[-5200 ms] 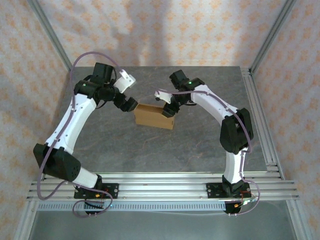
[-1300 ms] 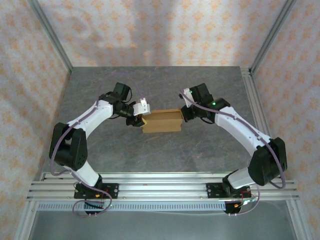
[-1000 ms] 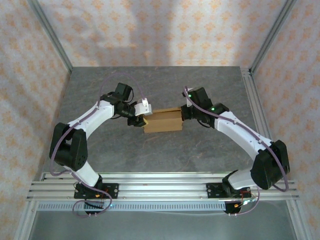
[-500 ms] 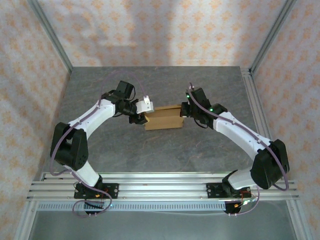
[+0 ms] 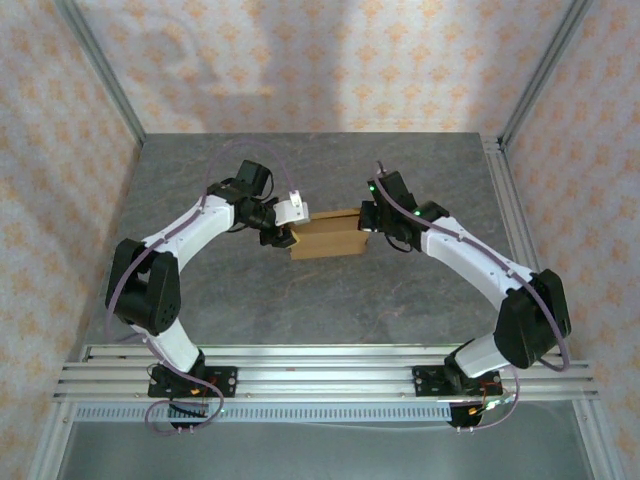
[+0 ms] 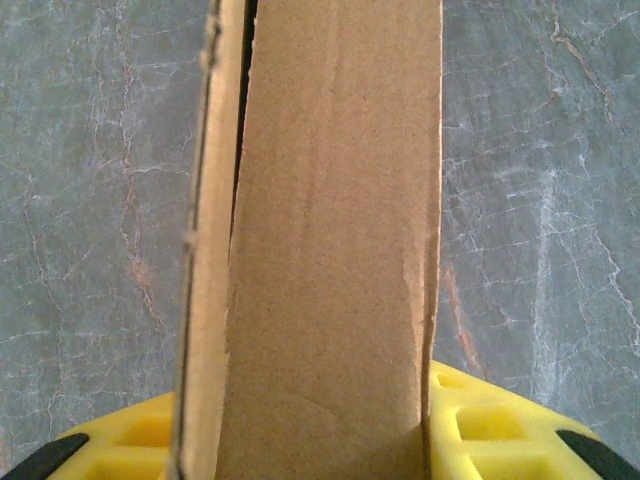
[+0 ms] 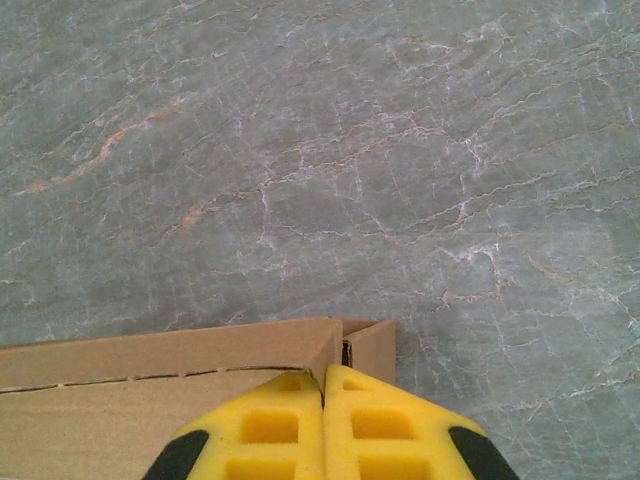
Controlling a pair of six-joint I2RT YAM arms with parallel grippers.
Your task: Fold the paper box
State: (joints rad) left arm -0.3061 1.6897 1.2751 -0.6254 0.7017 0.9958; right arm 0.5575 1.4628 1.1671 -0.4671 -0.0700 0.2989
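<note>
The paper box (image 5: 325, 238) lies in the middle of the worktop (image 5: 300, 310), between the two arms. The left end effector (image 5: 286, 236) clamps its left end, the jaws partly apart. The right end effector (image 5: 368, 222), fully closed, rests against its right end.

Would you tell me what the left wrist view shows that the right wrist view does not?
Left wrist view: the paper box seen end-on, a long panel running away from the camera. It is clamped between the yellow fingers of the left gripper, and a second cardboard layer stands slightly apart along its left edge. Right wrist view: the right gripper, jaws shut together, at a corner of the box, with a thin seam along the box's top edge. Both: brown cardboard over the grey veined table.
</note>
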